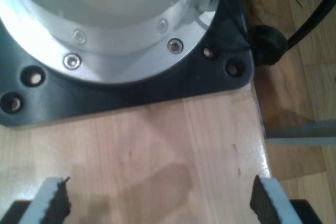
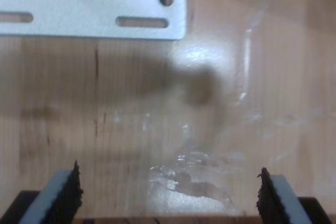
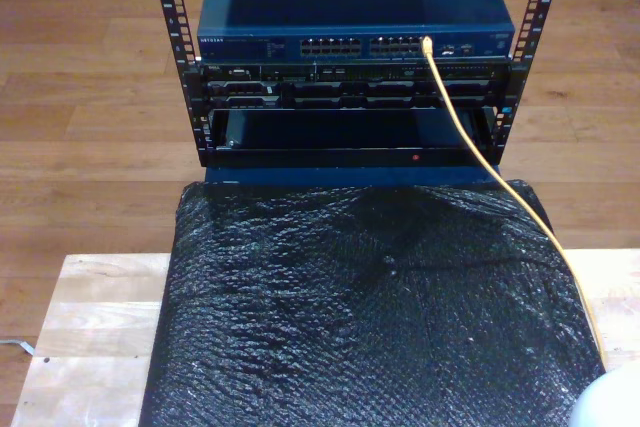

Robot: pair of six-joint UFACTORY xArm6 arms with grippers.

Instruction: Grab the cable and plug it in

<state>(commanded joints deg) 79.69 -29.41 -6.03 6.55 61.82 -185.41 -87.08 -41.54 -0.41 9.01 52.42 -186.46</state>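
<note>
The orange-yellow cable runs from the exterior view's lower right, over the black sheet, up to the blue switch. Its tip sits at a port on the switch's front, towards that view's right. My first gripper is open over bare wood, nothing between its fingers. It faces an arm's silver flange on a black base plate. My second gripper is also open and holds nothing. It hangs low over the wooden table, close to a slotted silver plate.
The switch sits on top of a black rack with upright rails. A crinkled black plastic sheet covers the middle of the wooden table. Near the first gripper the table edge drops to the floor, beside a black cable.
</note>
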